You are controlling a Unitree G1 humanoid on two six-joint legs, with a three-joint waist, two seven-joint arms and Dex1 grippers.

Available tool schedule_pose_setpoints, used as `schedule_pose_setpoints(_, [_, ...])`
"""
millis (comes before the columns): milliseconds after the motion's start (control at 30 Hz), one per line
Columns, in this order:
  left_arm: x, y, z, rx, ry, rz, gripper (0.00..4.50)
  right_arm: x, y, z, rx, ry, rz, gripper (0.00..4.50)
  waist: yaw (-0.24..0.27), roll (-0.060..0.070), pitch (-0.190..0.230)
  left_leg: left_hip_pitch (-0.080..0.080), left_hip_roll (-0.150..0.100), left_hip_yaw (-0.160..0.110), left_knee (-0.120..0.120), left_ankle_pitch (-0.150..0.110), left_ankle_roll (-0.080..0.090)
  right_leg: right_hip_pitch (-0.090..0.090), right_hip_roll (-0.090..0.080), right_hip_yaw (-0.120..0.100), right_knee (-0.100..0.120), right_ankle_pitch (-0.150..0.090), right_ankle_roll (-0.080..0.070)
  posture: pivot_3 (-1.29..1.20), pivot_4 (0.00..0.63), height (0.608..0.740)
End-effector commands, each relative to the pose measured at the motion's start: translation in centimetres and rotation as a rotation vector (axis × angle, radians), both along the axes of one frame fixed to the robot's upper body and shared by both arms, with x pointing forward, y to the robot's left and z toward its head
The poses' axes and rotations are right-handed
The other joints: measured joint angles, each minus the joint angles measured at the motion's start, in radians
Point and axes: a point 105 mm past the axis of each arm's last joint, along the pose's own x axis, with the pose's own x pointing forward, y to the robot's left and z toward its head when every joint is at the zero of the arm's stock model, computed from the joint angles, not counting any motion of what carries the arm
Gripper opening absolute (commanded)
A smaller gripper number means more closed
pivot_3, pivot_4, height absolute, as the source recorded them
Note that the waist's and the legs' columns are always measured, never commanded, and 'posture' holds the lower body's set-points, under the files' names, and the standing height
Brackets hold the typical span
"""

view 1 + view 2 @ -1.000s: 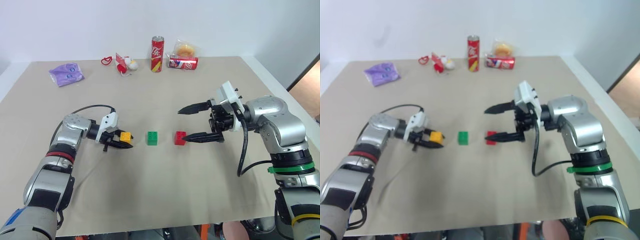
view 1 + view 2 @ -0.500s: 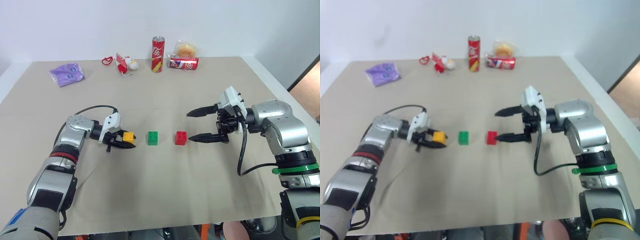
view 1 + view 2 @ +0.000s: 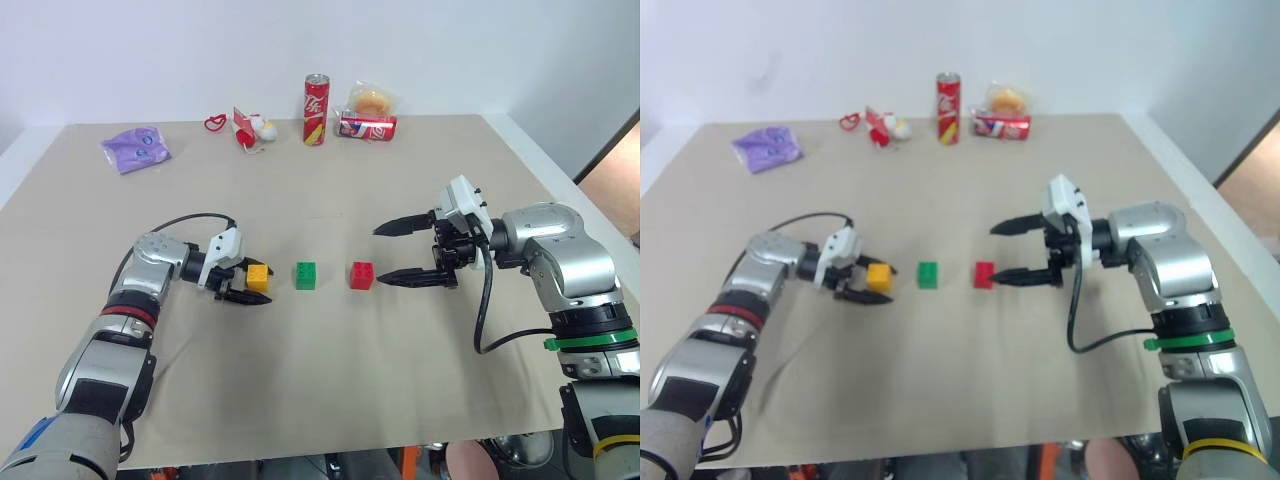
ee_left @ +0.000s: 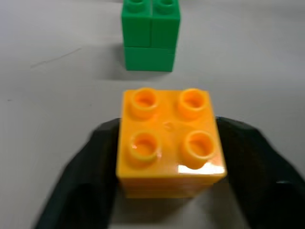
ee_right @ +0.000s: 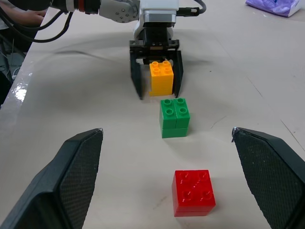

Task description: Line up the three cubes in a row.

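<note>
Across the beige table top [image 3: 330, 400] the two silver arms face each other from opposite sides, with the three toy bricks in a row between them. On the right side, the right gripper [image 3: 400, 253] points toward the row with its two black fingers spread wide; the near finger's tip is raised higher than the small red studded plastic cube [image 3: 361, 275], apart from it, and the far finger is raised over bare table. On the left side, the left gripper [image 3: 253, 283] has its black fingers parted around the small yellow studded plastic cube [image 4: 169, 138], which sits between them on the table; the right wrist view shows a clear gap on one side of that cube, so nothing is pinched. Just past the left gripper's fingertips, the small green studded plastic cube [image 5: 175, 117] stands between the yellow cube and the red one, apart from both.

Far beyond both grippers, near the back edge, lie a crumpled purple plastic bag [image 3: 135, 148], an upright red soda can [image 3: 316, 95], a red soda can on its side [image 3: 366, 126] with a wrapped round bun [image 3: 371, 100] behind it, and a small red-and-white toy [image 3: 250, 127].
</note>
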Motion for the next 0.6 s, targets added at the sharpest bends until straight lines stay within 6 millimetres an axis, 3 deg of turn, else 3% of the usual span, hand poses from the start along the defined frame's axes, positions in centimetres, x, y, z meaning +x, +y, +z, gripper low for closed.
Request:
schedule_pose_setpoints(33, [0.9, 0.3, 0.9, -0.024, -0.073, 0.062, 4.47, -0.2, 0.0, 1.4, 0.009, -0.053, 0.010, 4.50, 0.000, 0.000, 0.000, 0.000, 0.000, 0.000, 0.001, 0.000, 0.001, 0.001, 0.000, 0.000, 0.000, 0.001, 0.001, 0.00, 0.150, 0.740])
schedule_pose_setpoints(333, [0.9, 3.1, 1.4, 0.026, -0.059, 0.116, 4.47, 0.0, 0.8, 1.7, 0.020, -0.057, 0.036, 4.50, -0.009, 0.000, 0.000, -0.001, 0.000, 0.001, 0.000, 0.002, 0.003, -0.001, 0.001, 0.002, 0.000, 0.002, 0.000, 0.00, 0.150, 0.740])
schedule_pose_setpoints(600, [0.0, 8.0, 3.2, 0.057, -0.054, 0.202, 4.47, 0.6, 1.7, 2.3, 0.023, -0.070, 0.082, 4.50, -0.013, 0.000, 0.000, 0.000, 0.002, 0.000, -0.006, 0.002, 0.003, -0.003, 0.003, 0.002, 0.001, 0.001, -0.001, 0.00, 0.150, 0.740])
